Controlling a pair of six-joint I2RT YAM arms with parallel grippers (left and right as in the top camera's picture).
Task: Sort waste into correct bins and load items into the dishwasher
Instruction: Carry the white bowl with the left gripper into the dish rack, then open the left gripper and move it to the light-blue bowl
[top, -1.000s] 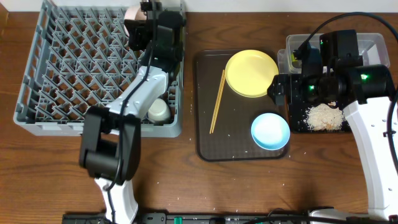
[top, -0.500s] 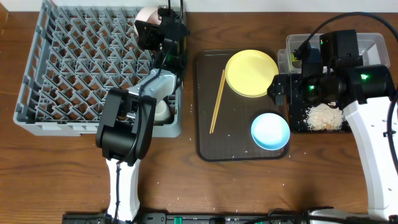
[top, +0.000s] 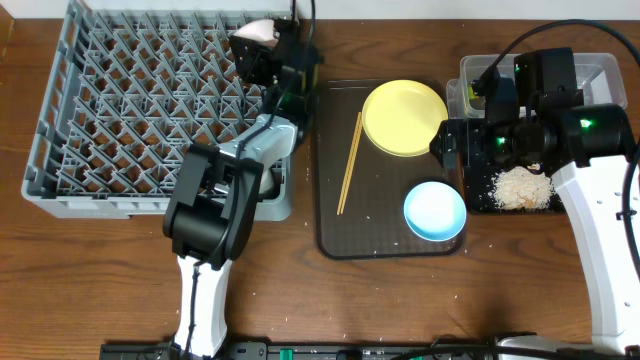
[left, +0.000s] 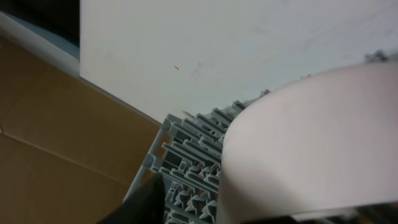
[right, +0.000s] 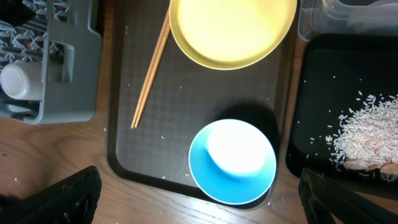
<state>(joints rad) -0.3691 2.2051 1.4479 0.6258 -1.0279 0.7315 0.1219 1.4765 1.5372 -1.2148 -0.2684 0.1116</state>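
Note:
My left gripper (top: 263, 50) is shut on the pale pink bowl (top: 253, 32) and holds it tilted above the back right corner of the grey dish rack (top: 100, 120). The bowl fills the lower right of the left wrist view (left: 311, 143). My right gripper (top: 449, 147) is open and empty, hovering over the right edge of the brown tray (top: 330, 225). On that tray lie the yellow plate (top: 404, 117), the chopsticks (top: 349, 163) and the light blue bowl (top: 435, 211). The rice (top: 522, 187) lies in the black tray (top: 480, 200). The white cup (right: 13, 81) sits in the rack's front right corner. The paper strip is not in view.
The clear tub (top: 600, 70) stands behind the black tray, with a green wrapper (top: 470, 95) at its left end. My left arm stretches over the rack's right side. Loose rice grains dot the brown tray and the wooden table (top: 400, 300).
My left gripper has carried the pale pink bowl rightward along the back of the rack to its right corner. The right arm has not moved.

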